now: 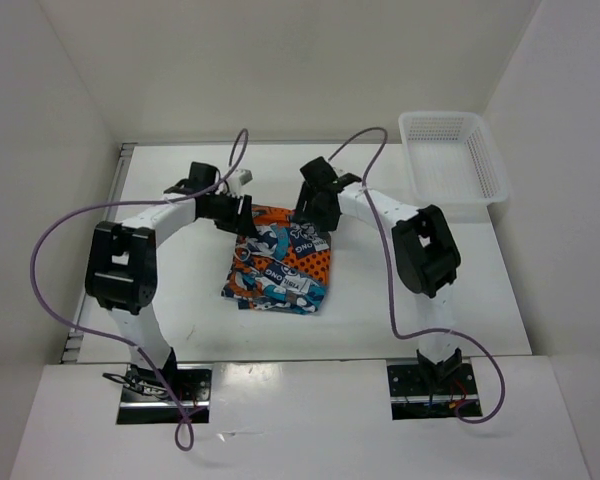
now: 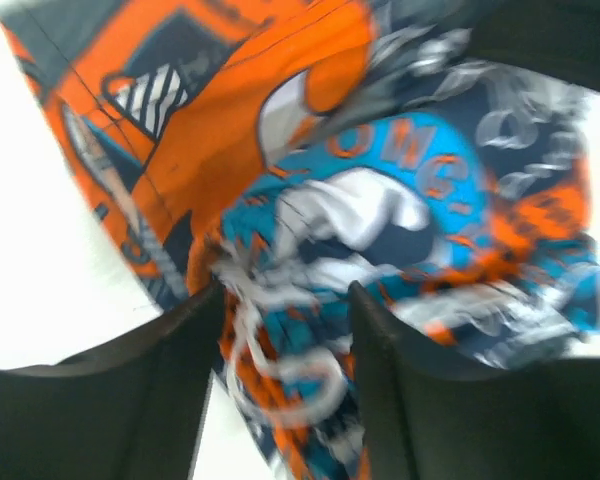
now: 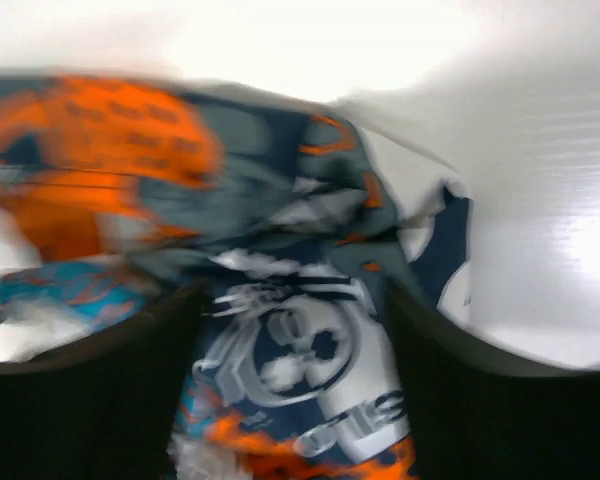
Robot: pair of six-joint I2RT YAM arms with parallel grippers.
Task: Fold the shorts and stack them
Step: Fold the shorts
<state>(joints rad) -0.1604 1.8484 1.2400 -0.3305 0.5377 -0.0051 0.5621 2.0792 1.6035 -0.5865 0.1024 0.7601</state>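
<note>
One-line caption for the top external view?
Left gripper and right gripper at the folded shorts' far edge; mesh basket far right.

One white table (image 1: pixel 380 310) holds one bundle of printed shorts (image 1: pixel 280 265) at its centre, one white mesh basket (image 1: pixel 452 155) at two o'clock, and two robot arms, the left arm (image 1: pixel 120 265) at eight o'clock and the right arm (image 1: pixel 425 250) at four o'clock.

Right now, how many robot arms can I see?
2. The left arm bends in from the left and the right arm from the right, both reaching the shorts. None looks hidden.
</note>
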